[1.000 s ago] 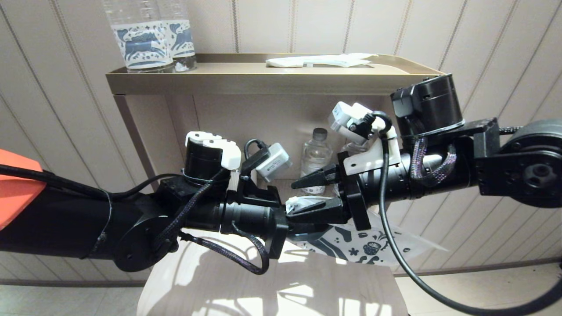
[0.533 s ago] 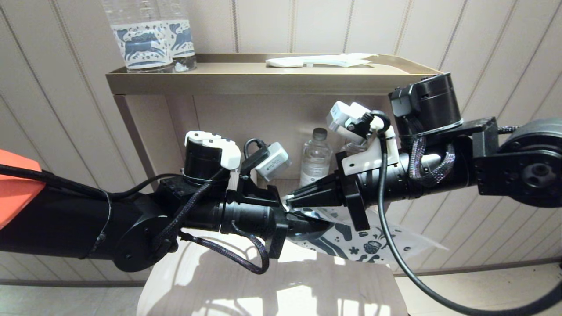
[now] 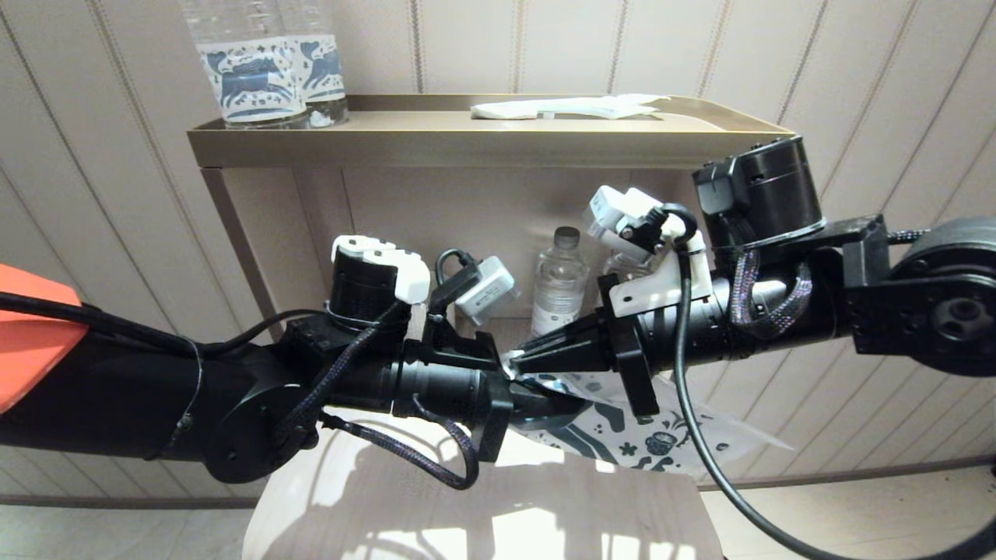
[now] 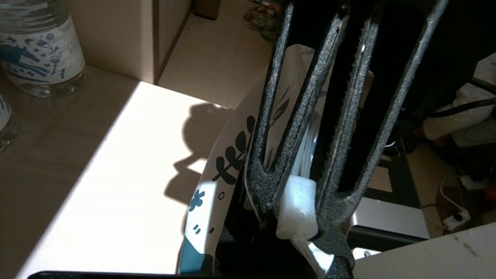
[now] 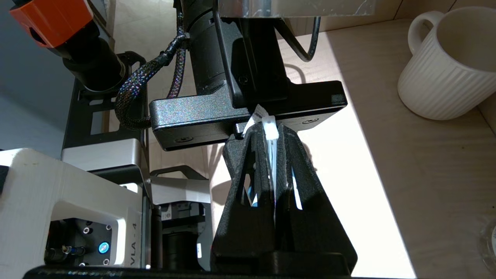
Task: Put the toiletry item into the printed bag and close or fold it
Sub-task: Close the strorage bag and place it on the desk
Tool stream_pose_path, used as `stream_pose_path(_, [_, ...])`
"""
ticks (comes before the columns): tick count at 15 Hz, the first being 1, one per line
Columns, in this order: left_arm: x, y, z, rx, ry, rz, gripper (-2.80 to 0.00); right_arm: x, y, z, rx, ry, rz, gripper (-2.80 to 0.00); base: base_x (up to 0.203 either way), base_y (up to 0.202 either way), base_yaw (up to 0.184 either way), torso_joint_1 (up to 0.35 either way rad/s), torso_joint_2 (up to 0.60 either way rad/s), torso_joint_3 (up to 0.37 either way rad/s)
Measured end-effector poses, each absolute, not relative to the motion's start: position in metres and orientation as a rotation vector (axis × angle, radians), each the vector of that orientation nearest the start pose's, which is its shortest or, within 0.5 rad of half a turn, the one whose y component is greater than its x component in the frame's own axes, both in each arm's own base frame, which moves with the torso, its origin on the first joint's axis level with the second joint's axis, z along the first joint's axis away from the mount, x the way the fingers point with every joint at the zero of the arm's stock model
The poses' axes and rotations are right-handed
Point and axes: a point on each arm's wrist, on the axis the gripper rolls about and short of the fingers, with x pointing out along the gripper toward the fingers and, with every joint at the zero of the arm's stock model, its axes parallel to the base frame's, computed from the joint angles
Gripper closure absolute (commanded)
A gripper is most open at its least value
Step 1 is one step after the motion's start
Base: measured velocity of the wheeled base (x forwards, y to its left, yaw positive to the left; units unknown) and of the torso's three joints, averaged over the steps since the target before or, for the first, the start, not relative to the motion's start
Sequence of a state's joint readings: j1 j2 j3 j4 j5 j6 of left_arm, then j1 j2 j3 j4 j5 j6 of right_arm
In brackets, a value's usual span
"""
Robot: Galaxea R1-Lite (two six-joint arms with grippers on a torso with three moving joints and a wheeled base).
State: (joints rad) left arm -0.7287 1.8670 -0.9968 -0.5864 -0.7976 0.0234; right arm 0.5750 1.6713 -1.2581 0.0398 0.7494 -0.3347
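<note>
**Both hands pinched on the pouch mouth above the desk**

The pale wooden desk (image 3: 482, 513) lies beneath the two arms, sunlit, with a gold-edged shelf (image 3: 467, 144) at twelve o'clock. The long flat white pouch printed with dark blue doodles (image 3: 646, 439) hangs in the air above the desk, trailing toward four o'clock from the point where the hands meet. The left hand (image 3: 545, 400) is fully closed on the pouch's near end. The right hand (image 3: 517, 360), coming from three o'clock, is also closed, gripping a small white plastic tip (image 5: 270, 130) together with the pouch edge; this looks like the zip slider on the pouch's mouth, though that cannot be confirmed.

The risk lies in the two grips sitting almost touching. If either hand pulls or twists to fold the flap, the thin film may tear or slip free, and anything inside could slide out of the open end onto the desk.
</note>
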Motion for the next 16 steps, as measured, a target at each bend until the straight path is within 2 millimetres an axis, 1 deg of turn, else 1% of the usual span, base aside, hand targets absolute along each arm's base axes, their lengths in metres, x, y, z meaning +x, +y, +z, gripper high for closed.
stream_pose_path(10, [0.251,-0.245,0.174,0.009,0.299,-1.518,0.00,0.242,0.164,0.250,-0.234,0.287,1.334,0.00,0.000,0.000,0.000,0.000,0.00,0.000])
stream_pose_path(16, [0.251,-0.245,0.174,0.009,0.303,-1.517,0.00,0.239,0.164,0.253,-0.239,0.274,1.339,0.00,0.000,0.000,0.000,0.000,0.00,0.000])
